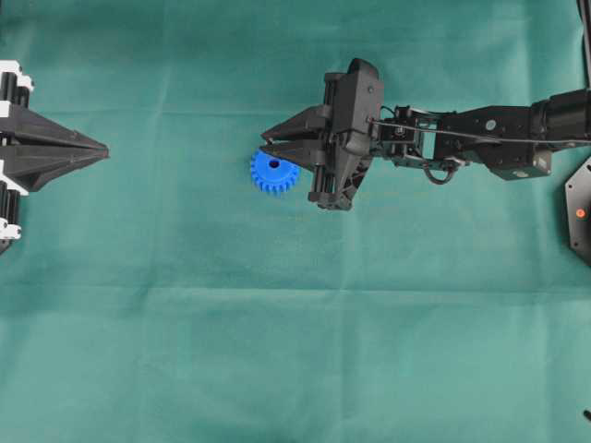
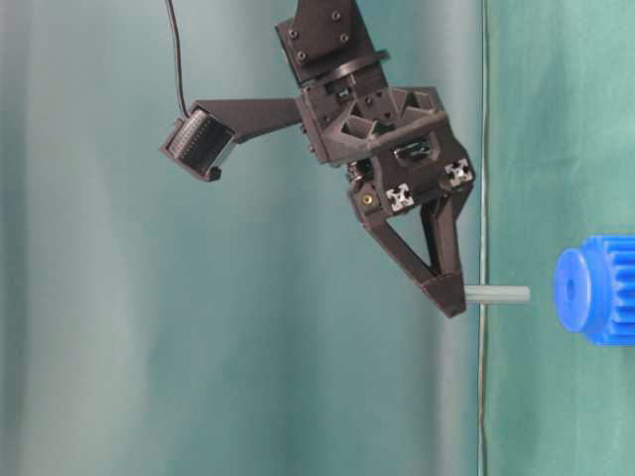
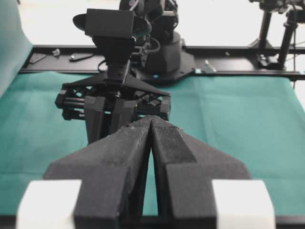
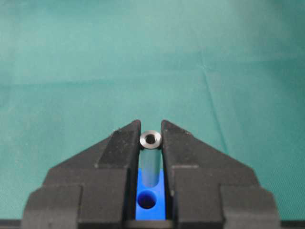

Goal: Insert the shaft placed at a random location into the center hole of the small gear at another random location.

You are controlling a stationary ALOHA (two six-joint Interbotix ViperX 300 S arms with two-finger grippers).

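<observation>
The right pincer (image 4: 151, 138) is clamped on the shaft (image 4: 151, 157), its 2 fingers pressed against the pin's sides with only the pin's width between them. In the right wrist view the shaft runs up the slot between the fingers, its hollow end face at the tips in mid-frame, and the blue gear (image 4: 148, 200) with its dark hole (image 4: 148, 199) shows through the slot at the bottom edge, directly in line with the pin. In the overhead view the pincer sits at centre frame and reaches in from the right, tips just above and touching the outline of the gear, which lies flat on the green surface (image 1: 185, 351) just left of the arm's wrist. The table-level view shows the shaft sticking out of the tips toward the gear at the right edge of that frame, long axis pointing at the gear face, with a clear gap between pin end and gear. My judgement: the coming move is a straight advance along the shaft's axis, and the pin still looks slightly off the hole. The left pincer (image 1: 103, 148) rests at the far left edge, fingers together and holding nothing, well apart from the gear, so the right arm is much nearer.
</observation>
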